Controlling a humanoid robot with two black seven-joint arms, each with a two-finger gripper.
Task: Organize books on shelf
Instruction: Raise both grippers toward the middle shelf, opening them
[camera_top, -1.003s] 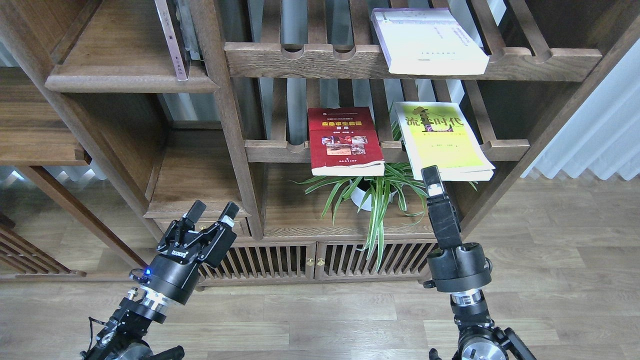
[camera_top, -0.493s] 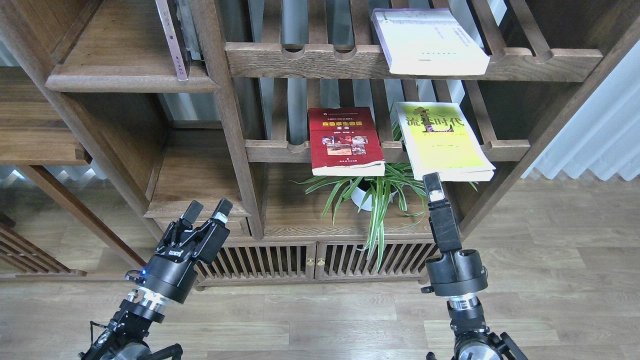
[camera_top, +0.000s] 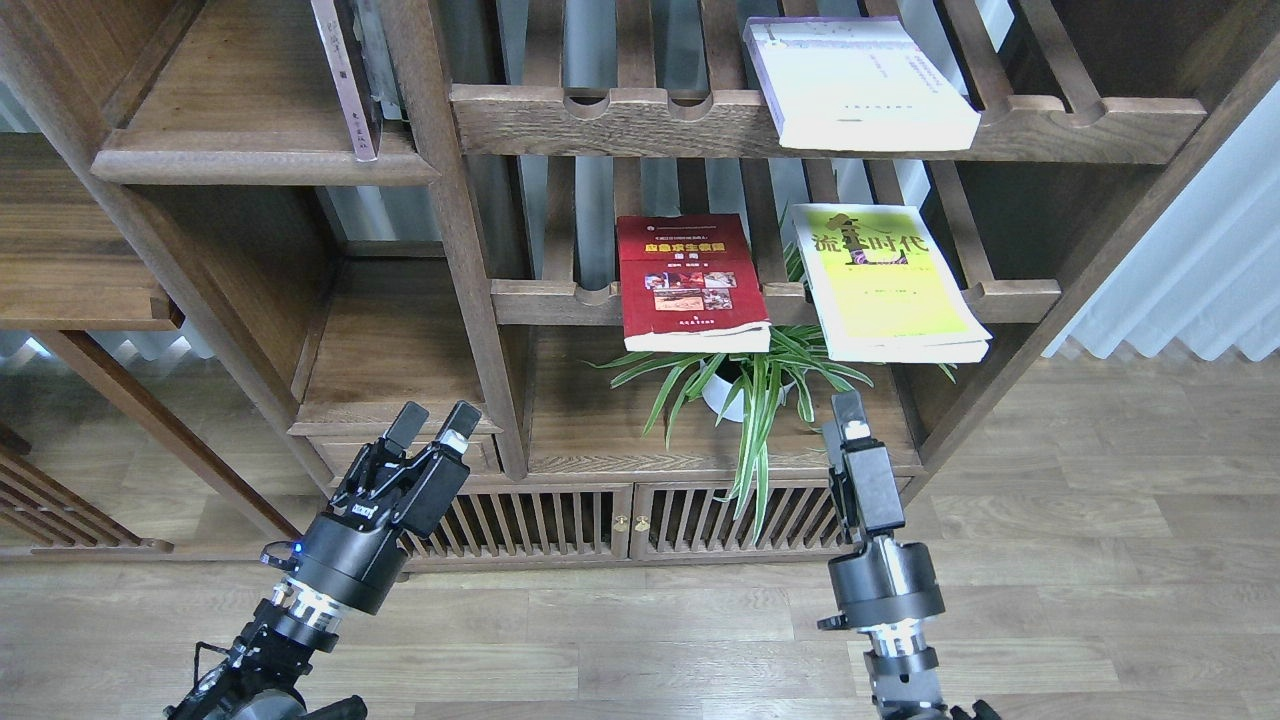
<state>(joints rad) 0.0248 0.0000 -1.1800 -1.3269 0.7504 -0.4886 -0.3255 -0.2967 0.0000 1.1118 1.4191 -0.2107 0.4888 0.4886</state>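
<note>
Bookcase (camera_top: 470, 250) — dark wood, matt, visible grain. Red book (camera_top: 685, 280) and yellow-green book (camera_top: 885, 280) — glossy paper covers. Floor (camera_top: 1100, 560) — pale wood-look planks.

Red book (camera_top: 690, 283) & yellow-green book (camera_top: 888, 283) flat on slatted shelf (camera_top: 560, 300), white book (camera_top: 858, 82) on slatted shelf above (camera_top: 620, 120)

Thick red paperback (camera_top: 690, 282) had a yellow title and small photos on its cover; the yellow-green and white paperback (camera_top: 885, 280) carried black characters, and the white paperback with purple edge (camera_top: 850, 80) showed small dark print. Dark-brown wooden bookcase (camera_top: 455, 230) stood over grey-brown plank floor (camera_top: 1100, 560); green striped-leaf plant (camera_top: 750, 390) sat in a white pot (camera_top: 722, 395). Both arms were black with silver rings.
</note>
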